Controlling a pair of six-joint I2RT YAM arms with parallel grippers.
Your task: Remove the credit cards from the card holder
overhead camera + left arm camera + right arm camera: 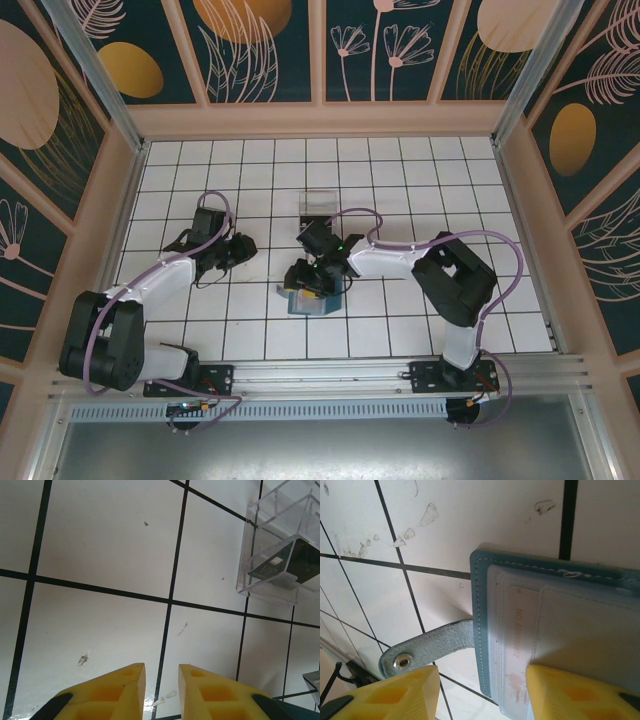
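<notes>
r gripper (481, 680) sits open astride card holder (570, 620) edge, prob to pinch its white card (520, 645); l gripper (161, 672) barely parted, empty.

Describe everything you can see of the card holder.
The card holder is slate-blue, soft, leather-like, with pale stitching along its edge. It lies open and flat on the white tiled table, a snap strap sticking out sideways. A pale card sits in one pocket. The right gripper straddles its edge.

Card holder (580, 625) matt stitched leather-like; strap (435, 645) suede, metal snap (402, 661); tray (250, 545) clear glossy plastic; tiles (100, 540) smooth, scuffed
</notes>
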